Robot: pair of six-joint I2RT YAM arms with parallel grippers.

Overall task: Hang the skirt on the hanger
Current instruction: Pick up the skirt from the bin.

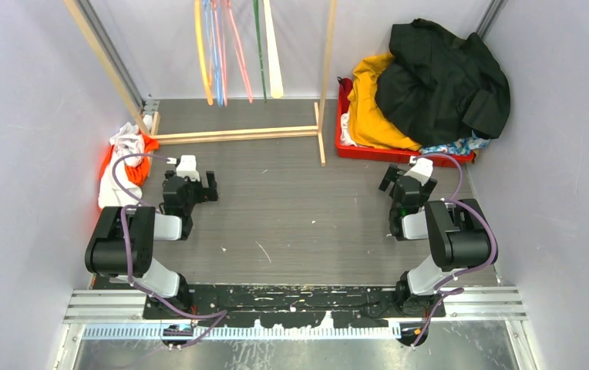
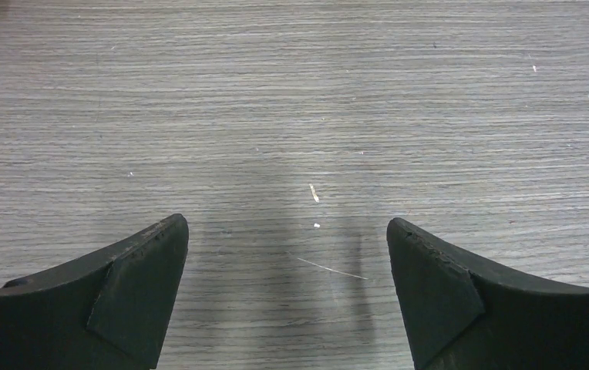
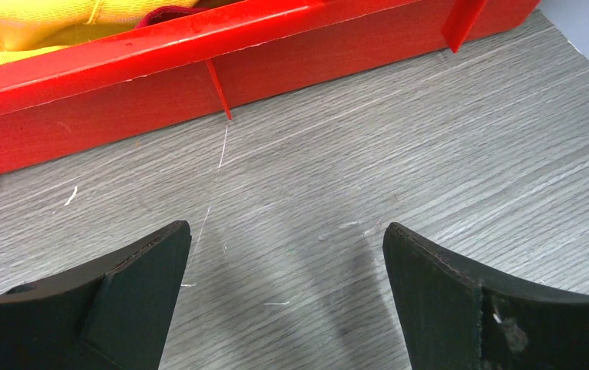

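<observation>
Two robot arms at a grey table's (image 1: 291, 216) near edge, left gripper (image 2: 287, 231) and right gripper (image 3: 286, 231) both spread wide, empty.
The right one faces a red bin (image 1: 384, 154) at the far right. The blue flowered skirt (image 1: 457, 146) peeks from that bin's near edge, under a black coat (image 1: 438, 77) beside a yellow garment (image 1: 368, 108). Coloured hangers (image 1: 218, 54) dangle from a wooden rack (image 1: 233, 135) at the back, well apart from the skirt.
</observation>
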